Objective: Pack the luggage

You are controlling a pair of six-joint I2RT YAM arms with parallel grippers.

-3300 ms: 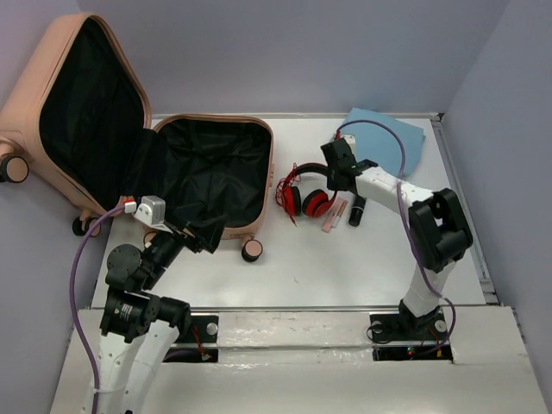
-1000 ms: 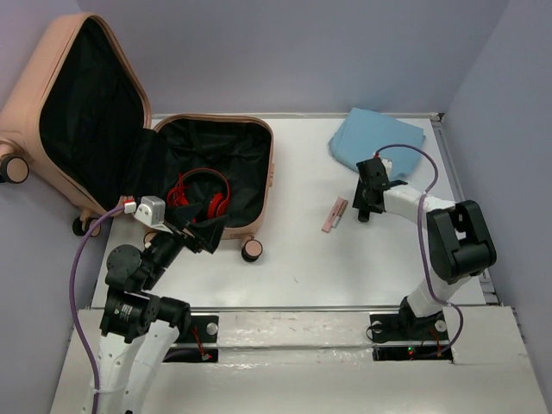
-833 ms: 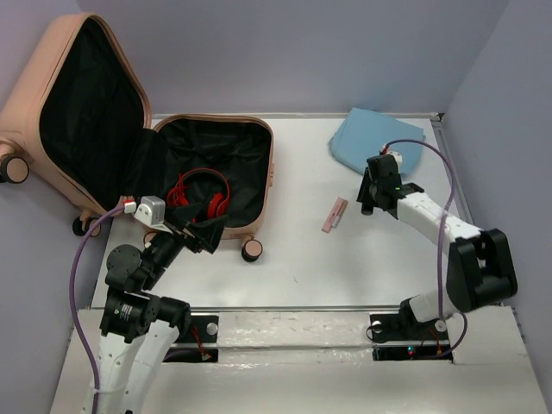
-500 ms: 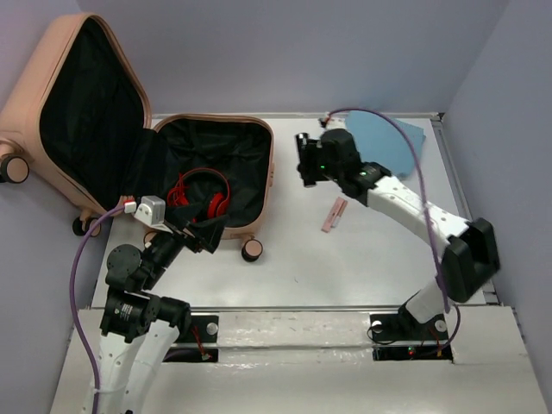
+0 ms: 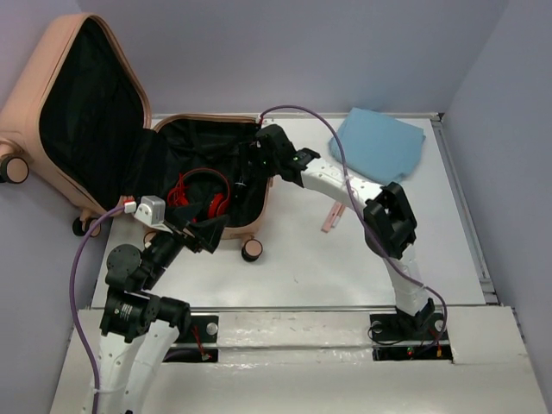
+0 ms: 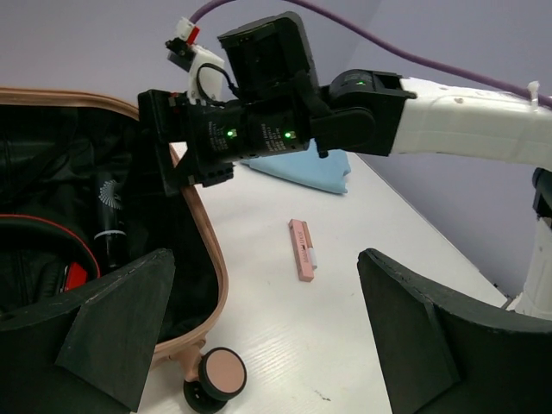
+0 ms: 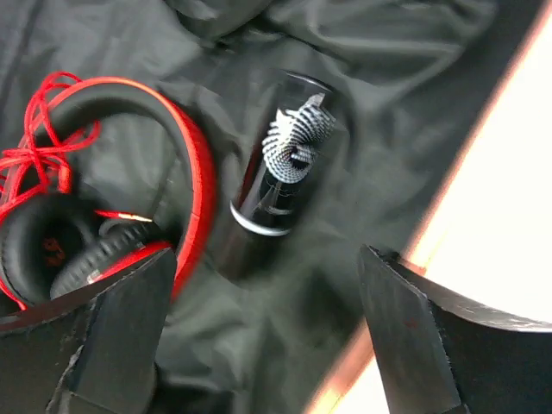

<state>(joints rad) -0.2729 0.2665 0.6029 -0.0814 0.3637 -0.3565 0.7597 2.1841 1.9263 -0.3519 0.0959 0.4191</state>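
Note:
The luggage (image 5: 269, 164) is a peach-pink suitcase that lies open, its lid (image 5: 78, 95) propped up at the left. Red headphones (image 5: 200, 191) lie on its black lining. My right gripper (image 5: 247, 177) hangs over the right side of the tray, open, with nothing between its fingers. Just beyond them in the right wrist view a black tube (image 7: 280, 177) with a white swirl mark lies on the lining beside the headphones (image 7: 103, 216), free of my right gripper (image 7: 267, 259). My left gripper (image 5: 194, 235) stands open and empty near the suitcase's front edge.
A pink tube (image 5: 332, 216) lies on the white table right of the luggage. A folded blue cloth (image 5: 379, 147) sits at the back right. A caster wheel (image 5: 251, 250) juts out at the suitcase's front corner, close to my left gripper (image 6: 266, 259).
My right arm swung left from the table's right side to over the luggage, carrying the black tube, then opened. The tube now lies in the lining. The left arm has not moved.

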